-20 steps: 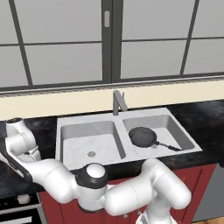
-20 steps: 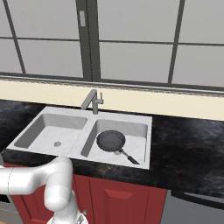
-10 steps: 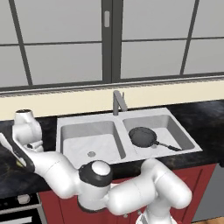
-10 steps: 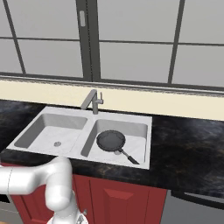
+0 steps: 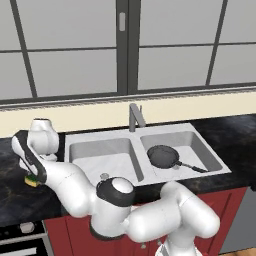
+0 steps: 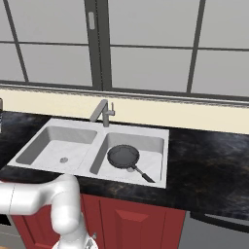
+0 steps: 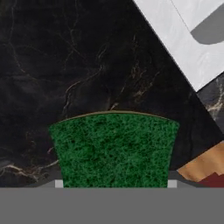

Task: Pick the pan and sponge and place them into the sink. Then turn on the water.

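Observation:
The black pan (image 5: pixel 162 156) (image 6: pixel 123 155) lies in the right basin of the sink (image 5: pixel 100 137) (image 6: pixel 73 127), its handle pointing toward the front right. My gripper (image 5: pixel 31 176) (image 7: pixel 115 183) hangs over the dark counter left of the sink, shut on the sponge (image 5: pixel 33 181) (image 7: pixel 113 148). In the hand view the sponge's green face spans the gap between the two finger tips. The sponge's yellow body peeks out under the hand in the left base view. No water shows at the faucet (image 5: pixel 134 116) (image 6: pixel 100 111).
Black marble counter (image 5: pixel 235 135) (image 6: pixel 209 165) runs on both sides of the sink. A corner of the sink rim (image 7: pixel 183 48) shows at the hand view's upper right. Red cabinet fronts (image 6: pixel 131 219) stand below the counter. Windows stand behind the faucet.
The arm has risen and swung a little toward the sink, carrying the sponge with it. The pan has stayed in the right basin.

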Motion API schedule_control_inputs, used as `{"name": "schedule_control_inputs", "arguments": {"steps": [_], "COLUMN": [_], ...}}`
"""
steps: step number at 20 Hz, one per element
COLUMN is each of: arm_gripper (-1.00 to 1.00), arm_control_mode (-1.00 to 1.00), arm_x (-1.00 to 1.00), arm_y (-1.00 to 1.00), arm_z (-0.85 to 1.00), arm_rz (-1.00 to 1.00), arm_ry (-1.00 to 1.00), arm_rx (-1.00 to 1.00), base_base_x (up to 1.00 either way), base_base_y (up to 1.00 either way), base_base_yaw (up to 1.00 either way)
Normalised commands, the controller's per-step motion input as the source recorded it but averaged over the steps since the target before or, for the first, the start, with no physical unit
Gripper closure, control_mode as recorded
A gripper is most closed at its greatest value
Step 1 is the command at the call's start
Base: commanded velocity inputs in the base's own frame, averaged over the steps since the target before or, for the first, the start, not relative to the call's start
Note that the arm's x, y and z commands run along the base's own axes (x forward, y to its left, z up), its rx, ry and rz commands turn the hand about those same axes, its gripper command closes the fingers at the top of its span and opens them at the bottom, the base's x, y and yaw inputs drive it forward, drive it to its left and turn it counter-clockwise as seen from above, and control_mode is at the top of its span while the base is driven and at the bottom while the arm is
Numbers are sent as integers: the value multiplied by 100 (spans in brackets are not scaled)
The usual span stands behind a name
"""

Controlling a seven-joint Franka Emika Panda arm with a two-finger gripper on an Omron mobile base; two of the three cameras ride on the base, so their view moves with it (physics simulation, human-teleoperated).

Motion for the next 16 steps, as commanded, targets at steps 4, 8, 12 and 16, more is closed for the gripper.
{"name": "schedule_control_inputs", "arguments": {"steps": [4,8,12,16], "arm_gripper": [100,100,100,100], "arm_control_mode": [-100,-100,-100,-100], "arm_x": [-7,-8,-11,-17], "arm_y": [-22,-21,-20,-22], "arm_z": [20,19,23,24], "arm_rz": [-12,-12,-13,-11], "arm_ry": [15,15,13,12], "arm_rx": [6,6,9,10], "base_base_x": [0,0,0,0], "base_base_y": [0,0,0,0], "base_base_yaw": [0,0,0,0]}}
